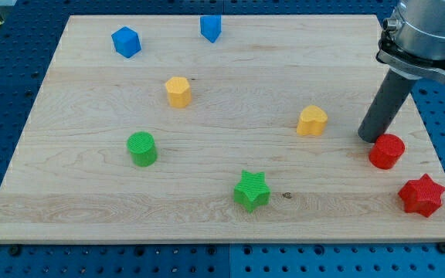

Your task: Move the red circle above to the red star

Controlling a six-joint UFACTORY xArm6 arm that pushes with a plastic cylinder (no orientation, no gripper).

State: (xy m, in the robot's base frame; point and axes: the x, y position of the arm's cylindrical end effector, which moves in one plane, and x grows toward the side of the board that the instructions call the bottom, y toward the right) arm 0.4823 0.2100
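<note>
The red circle lies on the wooden board near the view's right edge. The red star lies below it and slightly to the right, close to the board's bottom right corner. My tip rests on the board just up and left of the red circle, touching or almost touching it. The dark rod rises from there toward the view's top right.
A yellow heart-like block lies left of my tip. A green star, a green circle, a yellow hexagon and two blue blocks lie further left. The board's right edge is close.
</note>
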